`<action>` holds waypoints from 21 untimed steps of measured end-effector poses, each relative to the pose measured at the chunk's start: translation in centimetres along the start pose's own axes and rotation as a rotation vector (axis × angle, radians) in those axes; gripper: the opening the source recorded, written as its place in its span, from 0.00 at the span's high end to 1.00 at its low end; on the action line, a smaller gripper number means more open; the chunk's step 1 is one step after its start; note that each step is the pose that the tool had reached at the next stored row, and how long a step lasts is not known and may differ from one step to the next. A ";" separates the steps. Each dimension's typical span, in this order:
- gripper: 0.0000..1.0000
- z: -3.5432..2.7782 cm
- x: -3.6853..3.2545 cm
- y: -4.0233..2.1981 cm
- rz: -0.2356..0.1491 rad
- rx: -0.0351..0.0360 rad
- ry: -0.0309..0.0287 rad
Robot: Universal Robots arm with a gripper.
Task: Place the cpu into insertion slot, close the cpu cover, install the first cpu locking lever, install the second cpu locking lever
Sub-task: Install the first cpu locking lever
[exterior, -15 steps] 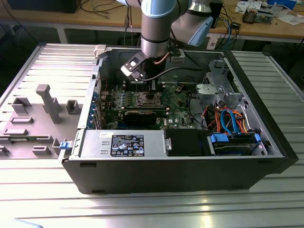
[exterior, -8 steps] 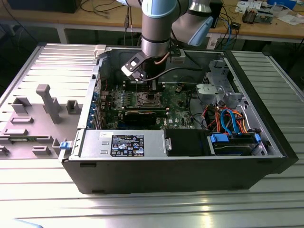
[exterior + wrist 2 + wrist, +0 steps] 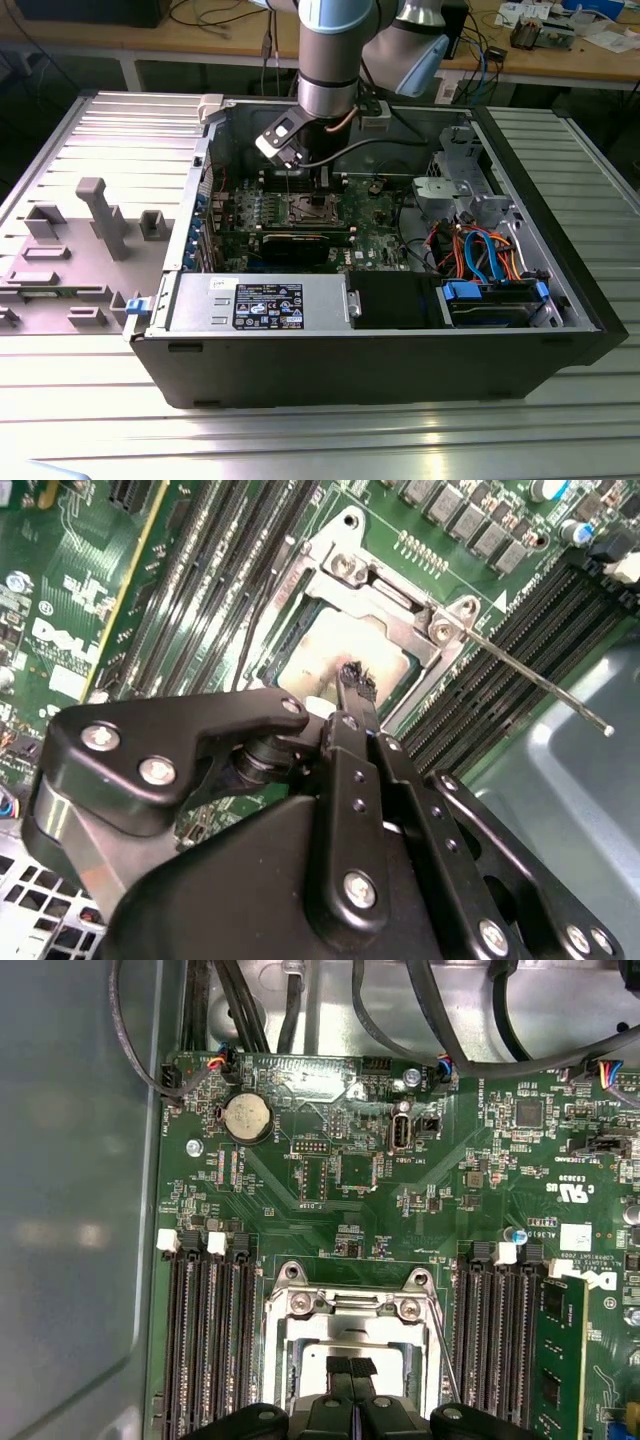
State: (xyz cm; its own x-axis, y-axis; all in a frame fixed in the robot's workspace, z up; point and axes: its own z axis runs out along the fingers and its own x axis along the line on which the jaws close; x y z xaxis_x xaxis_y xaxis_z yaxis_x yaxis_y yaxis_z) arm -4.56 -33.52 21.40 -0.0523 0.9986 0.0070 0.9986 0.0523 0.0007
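Observation:
My gripper (image 3: 322, 182) reaches down into the open computer case, right over the insertion slot (image 3: 305, 208) on the green board. In both wrist views its two narrow black fingertips are pressed together, shut, with nothing between them. The gripper (image 3: 353, 672) hovers at the pale silvery top of the cpu (image 3: 325, 640), which lies in the slot. The silver cpu cover (image 3: 400, 605) lies flat around the chip, its window showing the cpu (image 3: 310, 1352). One thin locking lever (image 3: 540, 685) sticks out free beside the socket; a second dark lever (image 3: 262, 600) runs along the other side.
Rows of black memory slots (image 3: 205, 1340) flank the socket. A coin battery (image 3: 246, 1117) and black cables (image 3: 240, 1010) sit farther along the board. The power supply (image 3: 260, 300) and drive bay (image 3: 490, 300) line the case front. A grey fixture (image 3: 100, 215) stands outside.

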 end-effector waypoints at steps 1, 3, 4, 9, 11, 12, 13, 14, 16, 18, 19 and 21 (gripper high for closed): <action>0.89 0.01 -0.01 0.00 0.000 -0.0002 0.0013; 0.89 0.00 -0.01 0.00 0.000 0.0000 0.0013; 0.89 0.00 -0.01 0.00 0.000 0.0000 0.0013; 0.89 -0.10 -0.01 -0.03 0.000 0.0001 0.0018; 0.89 -0.17 -0.01 -0.03 0.000 0.0000 0.0020; 0.89 -0.21 -0.01 -0.03 0.000 0.0000 0.0020; 0.89 -0.27 -0.01 -0.03 0.000 0.0001 0.0020; 0.89 -0.35 -0.01 -0.03 0.000 0.0000 0.0020; 0.89 -0.43 -0.01 -0.03 0.000 0.0000 0.0020; 0.89 -0.51 -0.01 -0.03 0.000 -0.0001 0.0021; 0.89 -0.53 -0.01 -0.03 0.000 -0.0001 0.0021; 0.89 -0.59 -0.01 -0.03 0.000 0.0000 0.0021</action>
State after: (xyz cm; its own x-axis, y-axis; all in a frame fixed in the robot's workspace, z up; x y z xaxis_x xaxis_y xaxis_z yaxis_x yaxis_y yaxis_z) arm -4.59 -33.53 21.99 -0.0523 0.9986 0.0091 0.9986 0.0523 0.0007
